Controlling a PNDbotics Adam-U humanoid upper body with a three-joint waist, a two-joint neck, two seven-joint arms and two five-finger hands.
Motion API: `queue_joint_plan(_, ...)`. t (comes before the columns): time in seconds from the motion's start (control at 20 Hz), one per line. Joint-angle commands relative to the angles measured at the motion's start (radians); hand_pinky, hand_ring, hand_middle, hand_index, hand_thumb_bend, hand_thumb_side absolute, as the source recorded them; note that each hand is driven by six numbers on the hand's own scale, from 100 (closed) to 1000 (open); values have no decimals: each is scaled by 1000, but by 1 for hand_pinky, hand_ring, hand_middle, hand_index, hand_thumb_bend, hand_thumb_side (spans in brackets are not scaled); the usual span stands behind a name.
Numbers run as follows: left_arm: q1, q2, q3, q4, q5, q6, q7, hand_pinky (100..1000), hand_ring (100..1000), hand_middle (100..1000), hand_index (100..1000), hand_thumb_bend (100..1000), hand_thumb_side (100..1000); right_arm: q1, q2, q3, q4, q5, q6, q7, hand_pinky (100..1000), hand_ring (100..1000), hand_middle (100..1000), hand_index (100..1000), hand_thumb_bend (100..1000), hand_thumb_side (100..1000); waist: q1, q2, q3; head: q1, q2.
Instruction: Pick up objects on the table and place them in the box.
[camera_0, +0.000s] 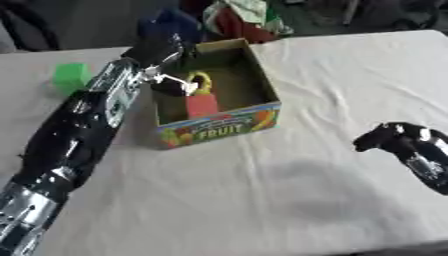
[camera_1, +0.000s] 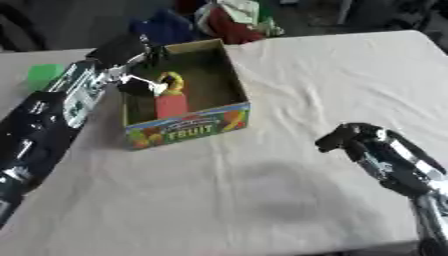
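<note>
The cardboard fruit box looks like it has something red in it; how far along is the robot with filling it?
Partly done. A red block with a yellow loop sits inside the open cardboard fruit box, with the left robot hand at it, so that item is just arriving; whether the fingers grip it is unclear. A green block waits on the white cloth-covered table. The right robot hand hangs curled, holding nothing.

Likely lab or workroom, not certain: table under wrinkled white cloth, dark floor past far edge, heap of coloured fabric beyond far edge.
</note>
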Motion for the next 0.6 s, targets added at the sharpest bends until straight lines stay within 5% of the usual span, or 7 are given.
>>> queue_joint_plan(0.05,-12,25,6,-26,21,1,2,581,480,484,781,297,530,-13,-7,-5,-7,3,-2,1,732,744,591,662,100,579,-4,-13,2,-3,-9)
queue_joint_plan(0.6,13,204,52,-192,176,80,-24,601,493,498,784,325,458,-9,-19,-18,-5,6,-3,-10,733,744,592,662,100,574,3,-17,34,-17,-16)
